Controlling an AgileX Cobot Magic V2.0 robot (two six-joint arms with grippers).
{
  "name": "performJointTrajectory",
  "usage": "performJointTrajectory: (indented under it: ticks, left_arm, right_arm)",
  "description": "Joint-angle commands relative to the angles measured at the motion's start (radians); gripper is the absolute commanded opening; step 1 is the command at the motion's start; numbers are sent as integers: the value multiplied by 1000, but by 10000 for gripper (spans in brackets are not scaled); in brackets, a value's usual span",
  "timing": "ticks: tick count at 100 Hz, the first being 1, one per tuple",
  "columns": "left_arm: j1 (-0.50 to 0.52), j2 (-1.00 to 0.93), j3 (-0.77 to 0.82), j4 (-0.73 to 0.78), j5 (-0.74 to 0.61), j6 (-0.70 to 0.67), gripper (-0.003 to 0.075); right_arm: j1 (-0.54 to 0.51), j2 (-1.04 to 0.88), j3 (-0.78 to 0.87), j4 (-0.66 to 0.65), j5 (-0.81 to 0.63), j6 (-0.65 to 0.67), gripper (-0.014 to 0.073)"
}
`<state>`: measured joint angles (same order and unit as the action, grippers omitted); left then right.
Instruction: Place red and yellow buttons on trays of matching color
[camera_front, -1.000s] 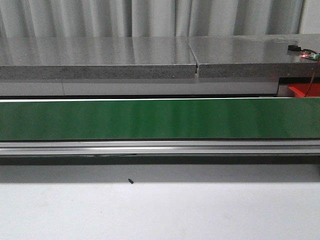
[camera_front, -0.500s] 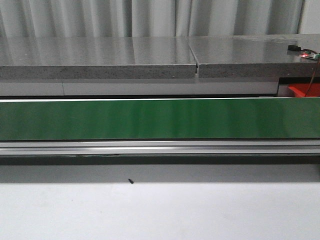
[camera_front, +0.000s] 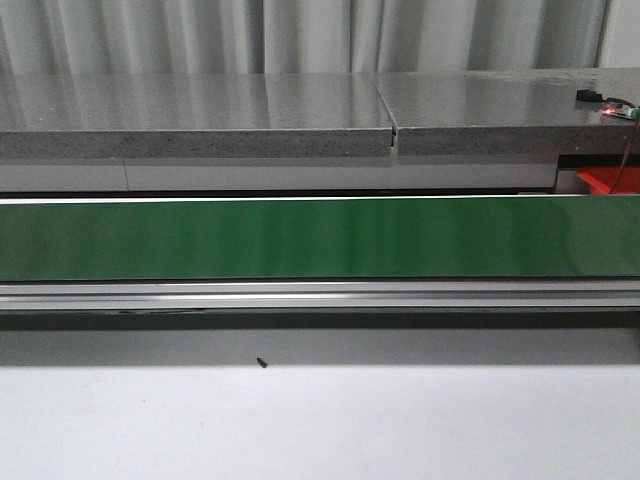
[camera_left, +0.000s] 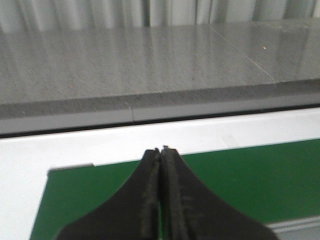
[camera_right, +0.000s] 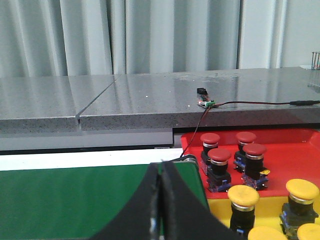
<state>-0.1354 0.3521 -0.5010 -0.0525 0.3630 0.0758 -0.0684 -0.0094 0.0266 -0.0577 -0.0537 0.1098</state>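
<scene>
Right wrist view shows the right gripper (camera_right: 160, 172) pressed together and empty, like the left gripper (camera_left: 160, 152). Four red-capped push buttons (camera_right: 219, 155) sit on the red plastic tray (camera_right: 295, 145), yellow-capped push buttons (camera_right: 243, 196) on the yellow tray (camera_right: 272, 207). The green conveyor belt (camera_front: 300, 238) is bare, so sorting looks finished or awaiting another button.

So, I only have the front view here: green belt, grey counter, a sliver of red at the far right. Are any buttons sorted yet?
Observer: Yes. The right wrist view shows four red buttons standing on the red tray.
Operator: And the yellow ones?
Observer: Several yellow buttons stand on the yellow tray, which sits nearer that camera than the red tray.
Operator: Are the grippers holding anything?
Observer: No. The left gripper is shut with nothing between its fingers, above the green belt. The right gripper is shut and empty too.
</scene>
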Motion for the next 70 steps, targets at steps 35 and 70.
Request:
performJointTrajectory:
  ticks: [35,70]
  left_arm:
    - [106,-146,214,9,-286,-47,-19]
    - [106,-301,441,9,-404,-47,-19]
  right_arm:
    - [-4,-22,-13,-10,-87,-12,-62]
    - [-4,-22,-13,-10,-87,-12,-62]
